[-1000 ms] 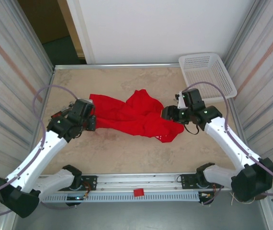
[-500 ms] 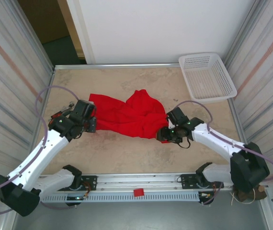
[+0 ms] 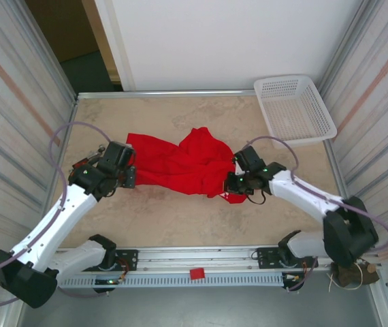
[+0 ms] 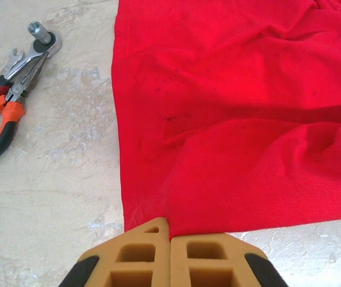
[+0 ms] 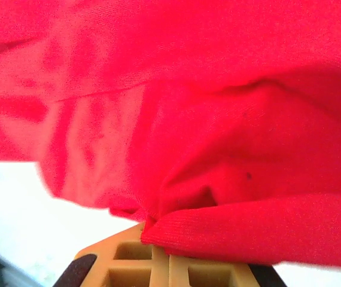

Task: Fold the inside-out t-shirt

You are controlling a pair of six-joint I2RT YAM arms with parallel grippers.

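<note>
Inside-out t-shirt (image 3: 180,162) bunched, right hand (image 3: 230,187) newly pinching its edge (left hand (image 4: 170,232) pinching too)

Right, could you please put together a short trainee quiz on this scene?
1. True or false: the t-shirt lies in the basket.
2. Left gripper, right gripper: which is shut on the t-shirt? A) left alone B) right alone C) both
3. Fill in: the orange-handled tool on the table beside the t-shirt is a pair of ____.
Key: 1 false; 2 C; 3 pliers.
</note>
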